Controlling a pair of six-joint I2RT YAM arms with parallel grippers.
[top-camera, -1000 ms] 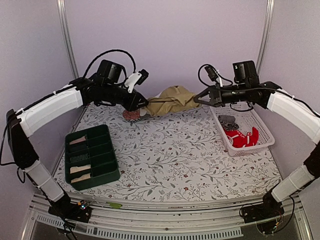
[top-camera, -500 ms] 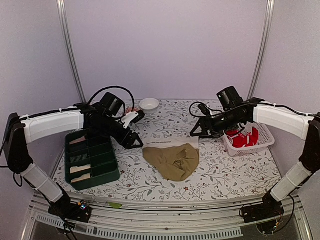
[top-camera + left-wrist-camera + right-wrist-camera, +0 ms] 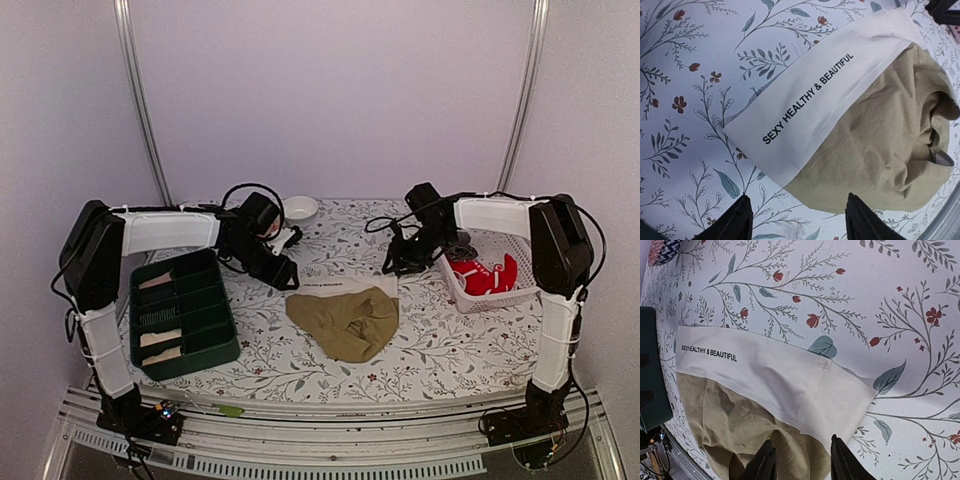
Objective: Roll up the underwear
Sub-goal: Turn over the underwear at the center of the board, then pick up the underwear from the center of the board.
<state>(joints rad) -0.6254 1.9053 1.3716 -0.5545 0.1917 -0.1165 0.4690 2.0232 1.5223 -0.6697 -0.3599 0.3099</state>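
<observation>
Both left hand and right hand spread empty; underwear reads "SEXY HEALTHY & BEAUTIFUL".

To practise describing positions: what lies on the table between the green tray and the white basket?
The khaki-tan underwear, spread flat, with the left gripper and right gripper near its far corners; the top external view shows this.

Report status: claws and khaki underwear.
Left claw open, right claw open. Khaki underwear flat, not yet rolled. Green tray and white basket stand apart from it.
</observation>
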